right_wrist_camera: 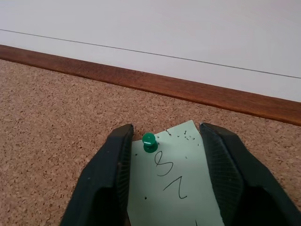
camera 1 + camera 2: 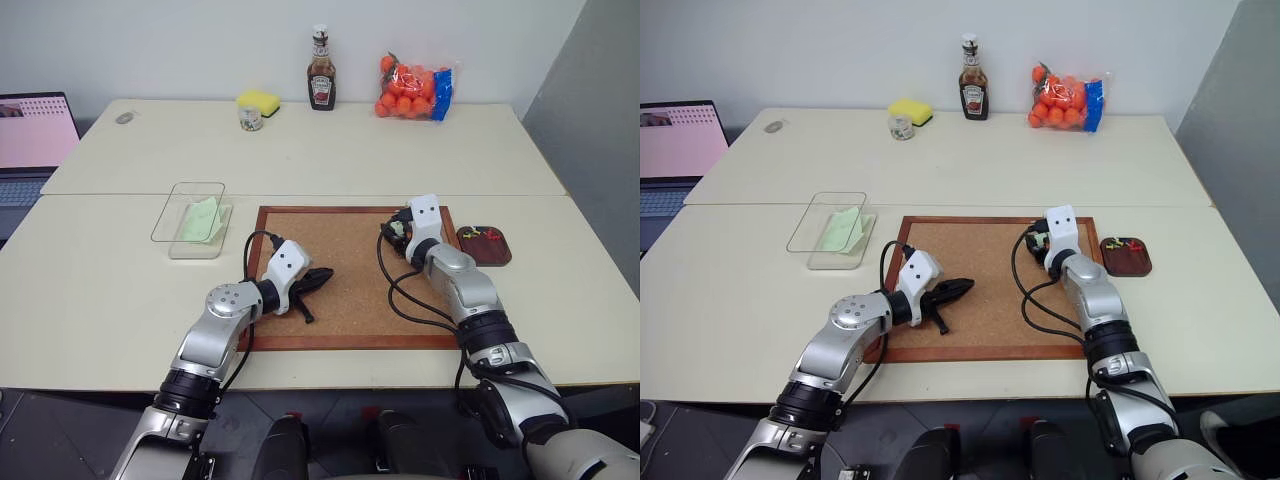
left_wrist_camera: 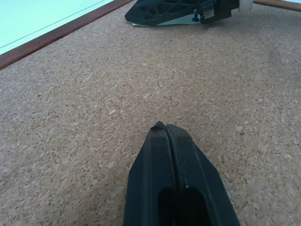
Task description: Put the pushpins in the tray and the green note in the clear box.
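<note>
On the corkboard (image 2: 350, 275), a green pin (image 1: 149, 141) holds a green note (image 1: 181, 179) between the right hand's (image 1: 164, 141) parted fingers, the pin just beside one finger. The left hand (image 3: 165, 128), closed empty, rests mid-board, well apart.

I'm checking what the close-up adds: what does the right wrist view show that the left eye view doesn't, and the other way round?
Right wrist view alone: a green pushpin stuck in a green note with handwritten marks, lying between the right gripper's parted fingers.
Left eye view alone: the tray holding pushpins beside the corkboard, the clear box with a green slip inside, the left gripper shut over the cork, and the ketchup bottle.
Both: the corkboard, its wooden frame and the table.
</note>
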